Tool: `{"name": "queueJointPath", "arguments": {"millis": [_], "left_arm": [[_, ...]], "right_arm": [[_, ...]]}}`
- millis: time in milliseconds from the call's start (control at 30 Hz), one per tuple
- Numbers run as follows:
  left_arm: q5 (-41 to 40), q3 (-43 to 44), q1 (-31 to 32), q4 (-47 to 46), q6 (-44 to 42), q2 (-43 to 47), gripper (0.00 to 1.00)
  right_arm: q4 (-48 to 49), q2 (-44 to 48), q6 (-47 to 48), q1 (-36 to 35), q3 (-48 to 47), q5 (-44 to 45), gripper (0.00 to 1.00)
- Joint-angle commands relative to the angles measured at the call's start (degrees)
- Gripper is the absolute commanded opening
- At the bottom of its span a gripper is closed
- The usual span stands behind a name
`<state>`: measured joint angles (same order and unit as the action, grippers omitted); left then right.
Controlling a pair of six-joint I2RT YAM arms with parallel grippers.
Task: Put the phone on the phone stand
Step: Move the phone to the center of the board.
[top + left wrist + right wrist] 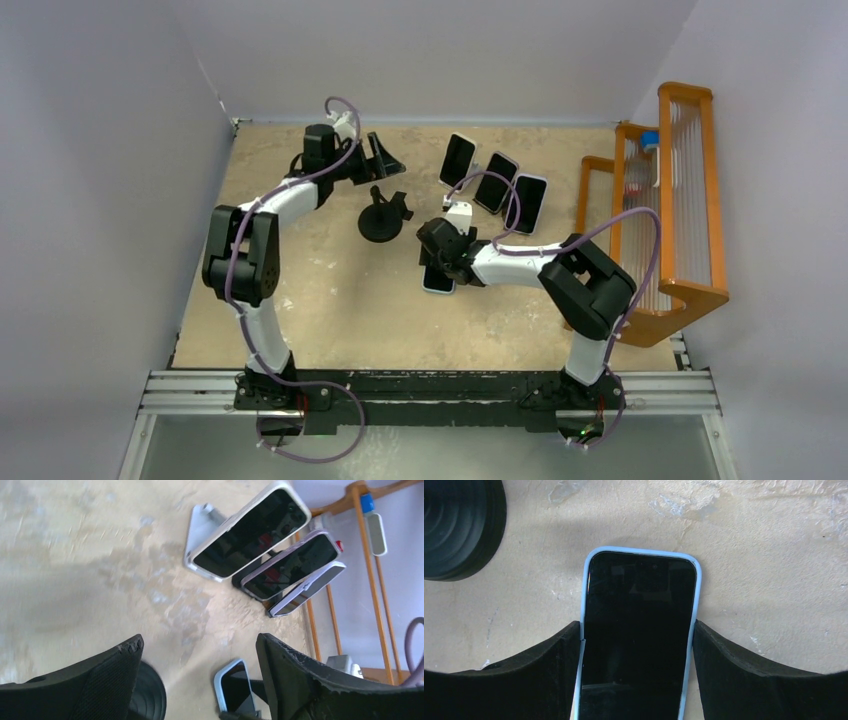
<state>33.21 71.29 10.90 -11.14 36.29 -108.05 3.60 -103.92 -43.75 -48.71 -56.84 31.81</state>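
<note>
You are looking down on a sandy-beige table (330,300) with two arms reaching across it. Your right fingers (744,675) are clamping the phone (639,640), a dark-screened handset in a light blue case, with one finger pressing on each long edge. You cannot tell whether it is resting on the table or sitting just off it. From overhead, the phone is lying near the table's middle, and the right wrist is covering part of it.

The phone stand (381,222), black with a round base, is standing at about 10 o'clock from the phone. It is near the phone but apart from it, with only bare table lying between them.

Your left fingers (100,690) are spread wide and gripping nothing. They are hovering at 12 o'clock from the stand, toward the far edge.

At about 1 o'clock from the phone, three other phones (495,182) are leaning on their own stands in a diagonal row, screens dark. At 3 o'clock, an orange wooden rack (690,200) is standing along the table's right side.
</note>
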Motion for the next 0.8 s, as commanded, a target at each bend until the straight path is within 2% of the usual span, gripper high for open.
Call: {"name": "queueJointPath", "arguments": {"millis": [0,67,200,233,333,433,500,600,700,767], "left_arm": [[10.0,9.2,-0.4,4.1,-11.1,-4.3,0.79],[13.0,12.2,-0.4,7.1,-13.6,-6.2,0.74],[13.7,13.8,-0.4,10.9,-15.6,-6.7,0.70],[11.8,13.4,-0.4,13.1,-15.9,-6.1,0.70],[-2.0,10.0,-1.0,14.4,-15.5,-1.3,0.81],[-11.7,4.2,-4.0,12.2,-11.6,5.4,0.84],[-15.4,-3.5,-6.6,4.5,-8.5,11.9,0.84],[-19.1,-13.0,-9.4,-2.0,-6.1,20.9,0.84],[-22.7,-19.7,-9.6,-2.1,-5.3,28.6,0.84],[-22.3,-26.9,-9.2,-5.1,-4.4,35.3,0.84]], "right_arm": [[-0.6,-0.6,-3.4,-0.3,-3.4,-0.3,0.49],[-0.8,-0.5,-3.1,-0.3,-3.4,-0.4,0.50],[-1.0,-0.2,-2.5,-0.3,-3.0,-0.8,0.50],[-0.9,0.0,-2.3,-0.3,-2.9,-0.8,0.50],[-0.1,0.3,-1.5,-0.3,-2.2,-0.9,0.51],[1.0,0.2,-0.5,-0.3,-1.6,-1.2,0.52],[1.7,0.0,0.0,-0.3,-1.1,-1.9,0.52],[2.4,0.0,0.5,-0.3,-0.3,-2.5,0.52],[3.1,0.4,0.9,-0.3,0.7,-2.7,0.52],[3.3,0.6,1.3,-0.3,1.2,-2.7,0.52]]}}
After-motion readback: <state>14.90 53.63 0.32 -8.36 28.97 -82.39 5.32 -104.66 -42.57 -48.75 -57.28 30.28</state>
